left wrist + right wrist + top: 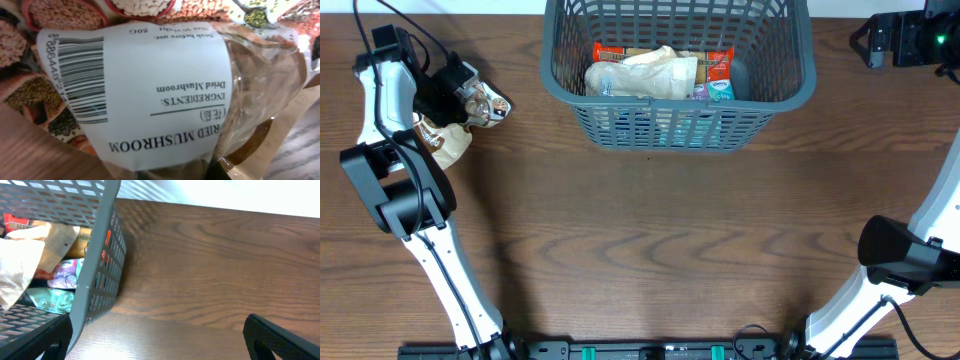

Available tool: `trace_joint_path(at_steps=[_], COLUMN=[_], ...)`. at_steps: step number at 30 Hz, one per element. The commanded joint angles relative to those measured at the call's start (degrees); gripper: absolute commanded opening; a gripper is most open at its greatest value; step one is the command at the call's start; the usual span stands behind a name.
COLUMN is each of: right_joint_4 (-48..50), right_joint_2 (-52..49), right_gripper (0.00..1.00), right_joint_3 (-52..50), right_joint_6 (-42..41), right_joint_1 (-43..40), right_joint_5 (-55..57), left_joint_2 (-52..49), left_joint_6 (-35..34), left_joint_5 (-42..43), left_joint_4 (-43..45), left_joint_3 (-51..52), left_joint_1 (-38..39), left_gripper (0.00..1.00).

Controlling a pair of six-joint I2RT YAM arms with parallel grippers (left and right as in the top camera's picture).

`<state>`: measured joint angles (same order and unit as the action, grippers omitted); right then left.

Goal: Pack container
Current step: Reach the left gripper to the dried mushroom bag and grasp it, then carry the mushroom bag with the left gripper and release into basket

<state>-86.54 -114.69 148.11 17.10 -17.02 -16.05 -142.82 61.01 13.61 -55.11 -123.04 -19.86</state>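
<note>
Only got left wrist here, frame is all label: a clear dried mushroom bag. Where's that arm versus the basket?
Observer: Overhead shows the left end effector at the clear plastic dried mushroom bag, on the left side of the brown wooden table. It is well apart from the large dark grey slotted plastic basket, which stands at the far centre.
Operator: Basket empty?
Observer: No. Several packets lie inside, with a crumpled pale bag on top.
Operator: Right arm in the way?
Observer: No. The right end effector is outside the basket's right side, open and holding nothing.
</note>
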Motion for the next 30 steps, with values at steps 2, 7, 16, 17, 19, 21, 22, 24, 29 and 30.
trace_joint_path(at_steps=[2,7,16,17,19,21,22,24,29,30], right_joint_4=[-0.1,0.0,-0.1,0.0,0.0,-0.1,0.0,-0.1,-0.7,-0.7], right_joint_2=[-0.2,-0.2,-0.2,-0.2,-0.2,-0.2,-0.2,-0.2,-0.2,-0.2], right_gripper=[0.99,0.99,0.99,0.99,0.99,0.99,0.99,0.99,0.99,0.99], right_joint_3=[-0.1,-0.1,-0.1,-0.1,-0.1,-0.1,-0.1,-0.1,-0.1,-0.1], right_joint_6=[-0.8,-0.8,-0.8,-0.8,-0.8,-0.8,-0.7,-0.4,1.0,1.0], right_joint_1=[0.4,0.4,0.4,0.4,0.4,0.4,0.4,0.4,0.4,0.4], right_joint_5=[1.3,1.3,2.6,2.6,2.6,2.6,2.6,2.6,2.6,2.6], left_joint_2=[-1.1,3.4,21.4,23.6,28.5,32.9,34.8,38.6,45.5,46.4], left_joint_6=[-7.1,-19.0,-37.4,-38.2,-40.8,-42.2,-42.3,-42.3,-41.1,-38.8], left_joint_5=[0.9,4.8,5.2,5.2,5.2,5.2,5.2,5.0,-0.3,-0.3], left_joint_4=[-1.5,-1.6,-5.5,-5.9,-6.3,-6.4,-6.4,-6.1,-2.7,-1.8], left_joint_3=[0.9,0.8,0.8,0.8,0.8,0.8,0.8,0.8,0.8,0.8], left_joint_1=[0.9,1.7,3.9,4.4,5.8,8.0,9.2,12.7,22.8,25.0], left_gripper=[0.06,0.06,0.06,0.06,0.06,0.06,0.06,0.06,0.06,0.06])
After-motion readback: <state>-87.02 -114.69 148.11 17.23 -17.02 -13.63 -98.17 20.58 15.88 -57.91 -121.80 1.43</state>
